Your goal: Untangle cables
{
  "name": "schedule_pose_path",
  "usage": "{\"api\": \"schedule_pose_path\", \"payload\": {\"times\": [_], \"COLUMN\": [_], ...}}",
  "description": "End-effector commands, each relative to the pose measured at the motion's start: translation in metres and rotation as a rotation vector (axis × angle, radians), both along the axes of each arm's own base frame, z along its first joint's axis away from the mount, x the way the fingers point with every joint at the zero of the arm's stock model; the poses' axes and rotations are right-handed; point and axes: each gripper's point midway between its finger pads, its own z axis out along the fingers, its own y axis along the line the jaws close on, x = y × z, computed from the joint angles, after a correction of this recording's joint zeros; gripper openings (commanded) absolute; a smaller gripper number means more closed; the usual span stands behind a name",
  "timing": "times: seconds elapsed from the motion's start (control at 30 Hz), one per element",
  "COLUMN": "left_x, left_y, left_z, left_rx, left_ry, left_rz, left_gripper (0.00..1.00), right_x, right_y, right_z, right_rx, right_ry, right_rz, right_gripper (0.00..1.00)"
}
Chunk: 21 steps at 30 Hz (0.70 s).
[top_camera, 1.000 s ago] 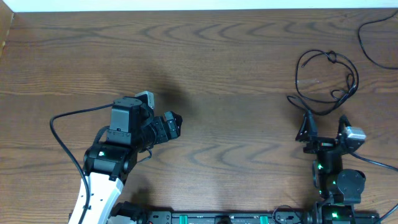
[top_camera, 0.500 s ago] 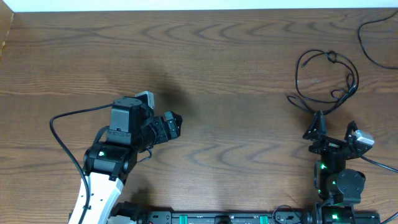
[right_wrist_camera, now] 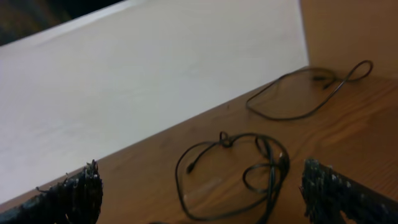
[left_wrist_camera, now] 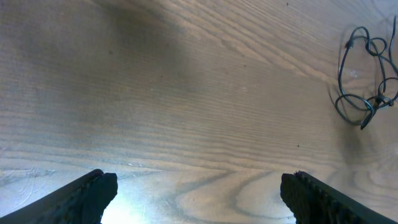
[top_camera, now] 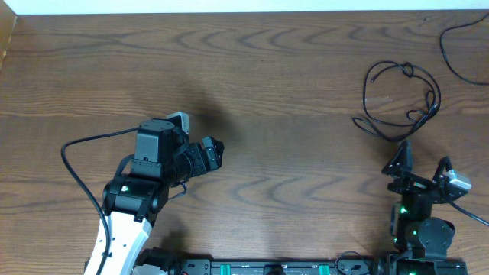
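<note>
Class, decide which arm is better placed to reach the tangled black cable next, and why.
Right: the right gripper, open, sits close to the tangled cable, facing it; the left gripper is far across the table.

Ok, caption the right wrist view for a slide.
Open right claw facing knotted black cable, second cable beyond.

The left hand (left_wrist_camera: 198,185) gapes wide over the table (left_wrist_camera: 186,93), cables (left_wrist_camera: 372,104) knotted at upper right.

Bare table (top_camera: 290,92) is left open across the middle. On the right, passage is blocked by the tangled cables (top_camera: 419,116), just ahead of the right gripper (top_camera: 425,153), and by a loose cable (top_camera: 443,47) beyond.
</note>
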Motion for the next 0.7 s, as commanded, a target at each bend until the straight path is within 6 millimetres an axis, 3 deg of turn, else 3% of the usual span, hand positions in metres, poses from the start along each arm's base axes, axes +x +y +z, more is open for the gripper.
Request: {"api": "schedule_pose_path", "payload": {"times": [0.0,0.17,0.33,0.67], "left_x": [0.002,0.002,0.002,0.002], "left_y": [0.002,0.002,0.002,0.002], "left_z": [0.003,0.003,0.003,0.003], "left_rx": [0.011,0.011,0.011,0.011], "left_ry": [-0.012,-0.013,-0.013,-0.013], "left_rz": [0.004,0.004,0.004,0.004], "left_gripper": [0.92,0.92,0.92,0.92], "right_x": [0.0,0.001,0.0,0.001], "right_y": [0.014,0.019,0.015,0.02], "right_z": [-0.001,-0.002,-0.028,-0.028], "right_rx": [0.004,0.003,0.014,-0.022], "right_ry": [-0.003,0.002,0.111,0.115], "right_rz": [0.082,0.112,0.094,0.12], "right_gripper": [0.99,0.99,0.99,0.99]}}
